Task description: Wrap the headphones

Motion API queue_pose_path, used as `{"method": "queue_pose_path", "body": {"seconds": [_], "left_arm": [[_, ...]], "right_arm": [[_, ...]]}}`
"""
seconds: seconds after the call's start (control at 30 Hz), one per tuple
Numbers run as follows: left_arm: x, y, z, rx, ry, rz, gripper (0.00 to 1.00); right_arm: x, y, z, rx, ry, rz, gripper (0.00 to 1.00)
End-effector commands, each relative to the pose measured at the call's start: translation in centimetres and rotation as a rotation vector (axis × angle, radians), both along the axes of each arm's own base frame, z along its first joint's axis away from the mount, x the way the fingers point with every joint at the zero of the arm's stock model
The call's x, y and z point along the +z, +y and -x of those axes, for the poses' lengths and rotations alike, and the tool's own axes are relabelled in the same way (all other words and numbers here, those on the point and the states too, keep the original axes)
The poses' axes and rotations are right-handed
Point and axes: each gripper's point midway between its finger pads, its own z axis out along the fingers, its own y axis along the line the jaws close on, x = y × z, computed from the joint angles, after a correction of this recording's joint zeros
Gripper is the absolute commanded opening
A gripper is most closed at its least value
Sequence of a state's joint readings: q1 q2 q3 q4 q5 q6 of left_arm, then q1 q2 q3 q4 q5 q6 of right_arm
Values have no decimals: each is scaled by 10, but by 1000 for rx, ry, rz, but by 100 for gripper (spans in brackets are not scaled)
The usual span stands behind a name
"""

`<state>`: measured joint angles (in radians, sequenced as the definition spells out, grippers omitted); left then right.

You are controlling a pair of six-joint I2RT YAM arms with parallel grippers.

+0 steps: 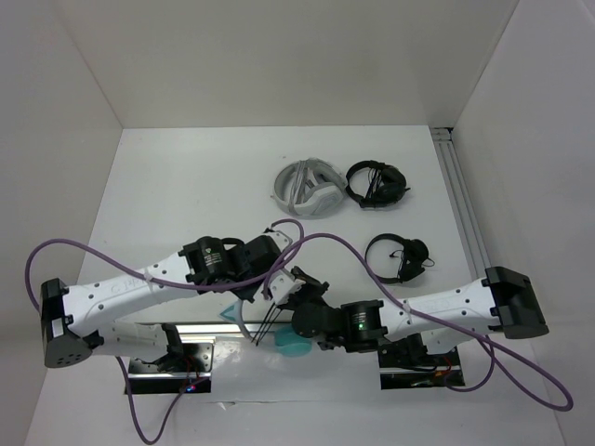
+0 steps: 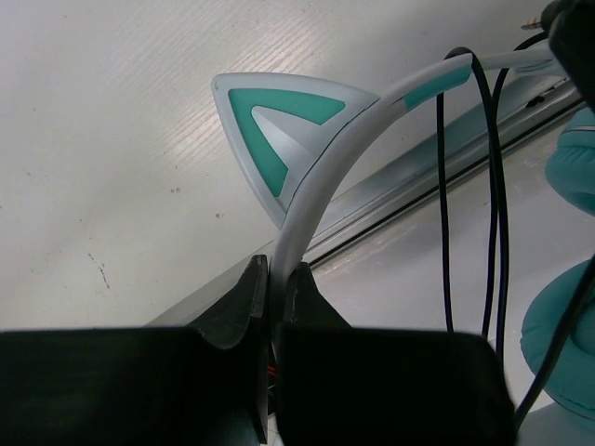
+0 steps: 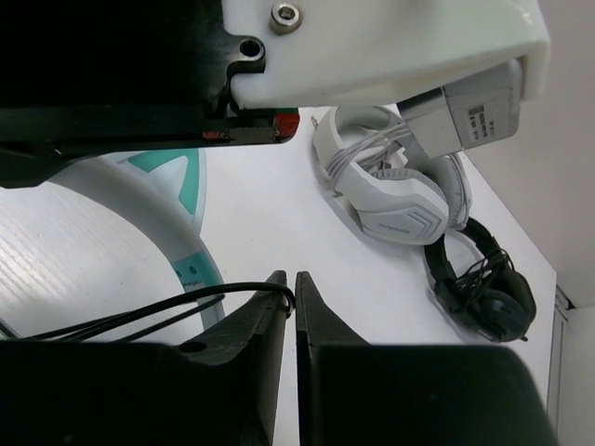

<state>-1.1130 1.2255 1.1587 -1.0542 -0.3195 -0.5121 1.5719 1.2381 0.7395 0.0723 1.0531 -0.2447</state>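
**Figure. Both arms gripping the cat-eared teal headphones at the near edge of the surface.**

Top view: the headphones (image 1: pixel 293 347) sit between the two wrists. White-grey headphones (image 1: pixel 307 189) and two black pairs (image 1: pixel 376 183) lie well apart from them, farther back on the surface (image 1: pixel 186 186). Left wrist view: the left claw (image 2: pixel 276 279) is clamped narrowly on the pale headband just below a cat ear (image 2: pixel 279 130), and black cable (image 2: pixel 446 232) strands hang over the band. Right wrist view: the right claw (image 3: pixel 289 288) is nearly closed, pinching the cable at its tips. A label (image 3: pixel 474 107) overhead is too small to read.
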Motion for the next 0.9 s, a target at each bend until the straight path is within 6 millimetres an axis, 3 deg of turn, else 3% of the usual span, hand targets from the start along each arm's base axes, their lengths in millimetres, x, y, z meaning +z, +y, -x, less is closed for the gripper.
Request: {"method": "queue_pose_path", "body": {"seconds": [0.0, 0.33, 0.63, 0.87], "left_arm": [[40, -13, 12, -84, -30, 161, 0], [80, -12, 3, -89, -104, 198, 0], [83, -16, 6, -90, -90, 222, 0], [77, -14, 0, -66, -102, 188, 0]], "right_arm": [[-10, -26, -24, -165, -11, -27, 15], [-18, -45, -37, -221, 10, -66, 19], [-13, -54, -34, -202, 45, -180, 20], [0, -50, -34, -189, 40, -191, 32]]}}
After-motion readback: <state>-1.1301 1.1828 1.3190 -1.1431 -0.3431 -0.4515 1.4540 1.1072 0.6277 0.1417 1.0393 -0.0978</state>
